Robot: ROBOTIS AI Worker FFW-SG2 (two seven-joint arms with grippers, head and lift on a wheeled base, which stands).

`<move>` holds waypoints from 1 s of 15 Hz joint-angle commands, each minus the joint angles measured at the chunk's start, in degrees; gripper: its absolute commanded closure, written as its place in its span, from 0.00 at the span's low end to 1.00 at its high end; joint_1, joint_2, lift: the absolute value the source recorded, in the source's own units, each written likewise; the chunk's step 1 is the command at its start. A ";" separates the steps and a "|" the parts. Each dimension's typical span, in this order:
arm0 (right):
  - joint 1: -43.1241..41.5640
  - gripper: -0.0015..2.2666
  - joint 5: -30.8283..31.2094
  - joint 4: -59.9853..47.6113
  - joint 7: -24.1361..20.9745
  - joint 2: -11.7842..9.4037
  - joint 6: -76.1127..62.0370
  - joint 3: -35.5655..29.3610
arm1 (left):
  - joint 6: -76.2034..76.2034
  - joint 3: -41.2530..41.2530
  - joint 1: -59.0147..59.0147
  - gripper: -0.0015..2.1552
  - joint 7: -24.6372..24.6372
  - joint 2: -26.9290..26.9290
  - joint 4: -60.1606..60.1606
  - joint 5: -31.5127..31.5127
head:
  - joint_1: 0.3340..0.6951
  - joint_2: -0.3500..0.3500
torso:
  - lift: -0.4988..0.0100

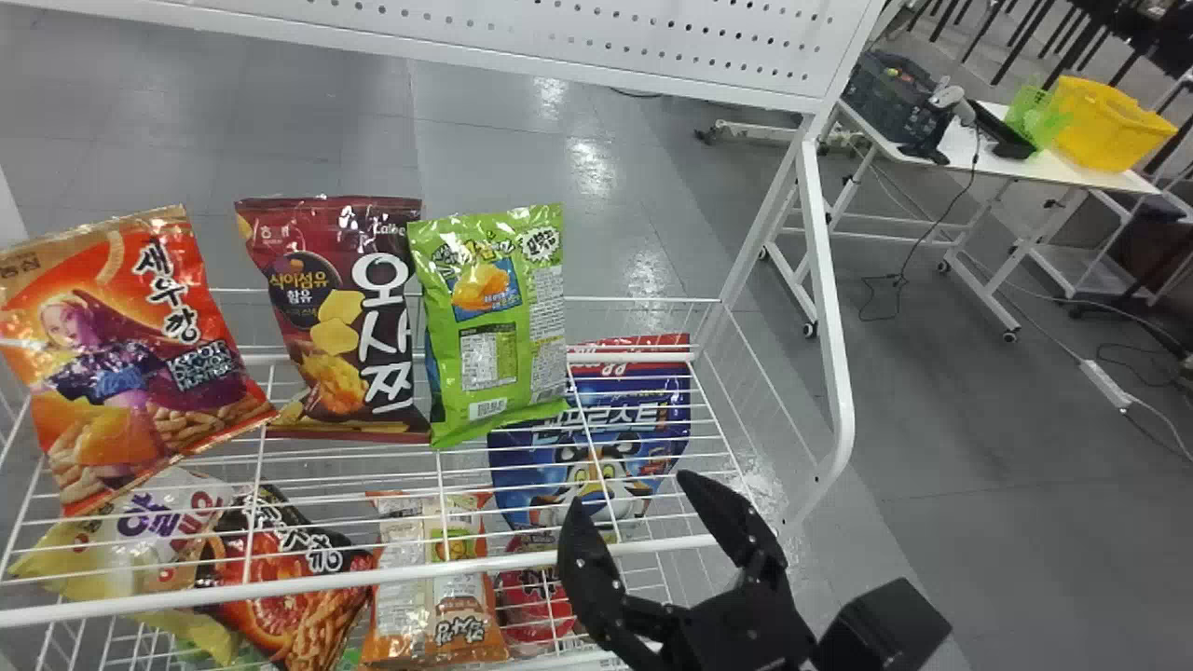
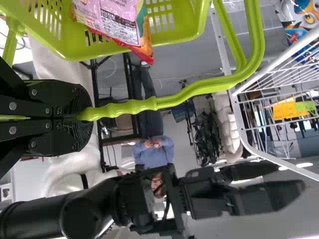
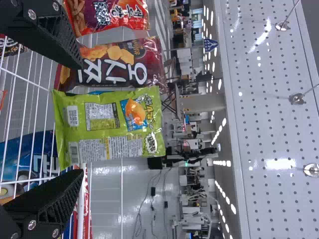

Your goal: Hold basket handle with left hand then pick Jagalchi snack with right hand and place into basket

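Rack (image 1: 826, 270): white wire thing, perforated panel up top, snacks on the upper shelf and more below the wires.
Basket (image 2: 195, 24): lime green, with a pink-and-red bag (image 2: 119, 25) in it, poking over the rim.
Right gripper (image 1: 632, 489): up over the front part of the rack, right of the row of snacks, with both fingers spread wide and nothing between the tips.
Left gripper (image 2: 82, 117): closed tight on the basket's wavy handle (image 2: 129, 105).
Green bag (image 1: 494, 326): on the upper shelf, rightmost of three. Seen from the right wrist, straight ahead of the gap between the fingers, not touching either one. In the head view, beyond the fingertips and off to the left, so clearly not gripped.
Green bag, which way: pretty much upright, top end up, long axis up-and-down, with the info-panel side facing the robot.
Maroon bag (image 1: 340, 317): just left of the green one, also standing.
Orange-red bag (image 1: 140, 354): far left, tilted.
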 commanded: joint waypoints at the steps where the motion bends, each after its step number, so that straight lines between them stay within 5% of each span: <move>1: 3.19 0.03 -1.12 0.02 0.14 -0.02 -3.97 -2.26 | -0.47 0.43 0.18 0.57 -0.25 0.00 0.36 0.44 | 1.00 0.00 | 0.96; 15: 10.92 0.03 -1.82 0.10 0.93 -1.51 -17.33 -2.43 | -0.47 0.78 0.27 0.57 0.54 0.00 0.53 0.62 | 1.00 0.00 | 0.96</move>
